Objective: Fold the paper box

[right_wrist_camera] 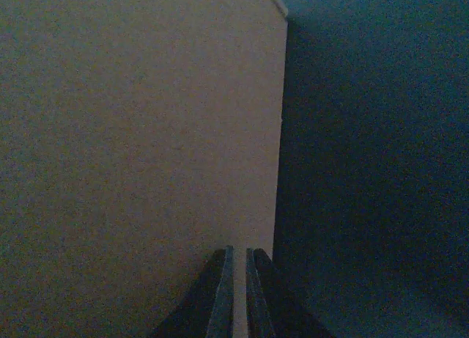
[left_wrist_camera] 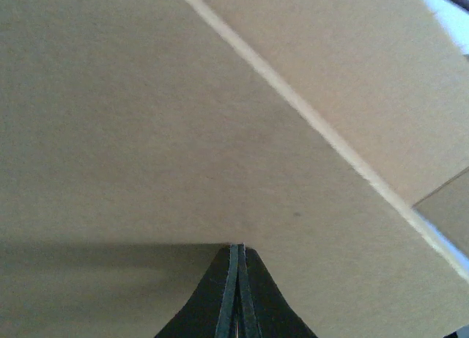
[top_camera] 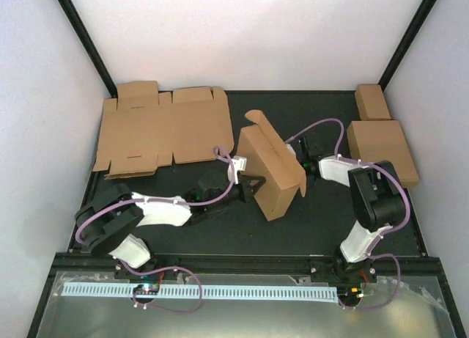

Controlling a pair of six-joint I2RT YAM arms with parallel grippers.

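Standing half-folded at the middle of the black table (top_camera: 220,239), the paper box (top_camera: 270,173) sits between both grippers. The left gripper (top_camera: 249,188), fingers pressed together, touches its left face. The right gripper (top_camera: 306,166), closed to a sliver, meets its right edge; whether it pinches cardboard is unclear.

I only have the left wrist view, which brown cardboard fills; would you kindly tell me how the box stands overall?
Observer: The paper box stands half-folded and tilted on the black mat, a rounded flap raised at its far end.
Operator: Thank you; where is the right claw?
Observer: The right claw is at the box's right side, jaws nearly together.
Operator: Any other cardboard about?
Observer: A flat die-cut sheet lies far left; a larger brown box and a smaller brown box sit far right.
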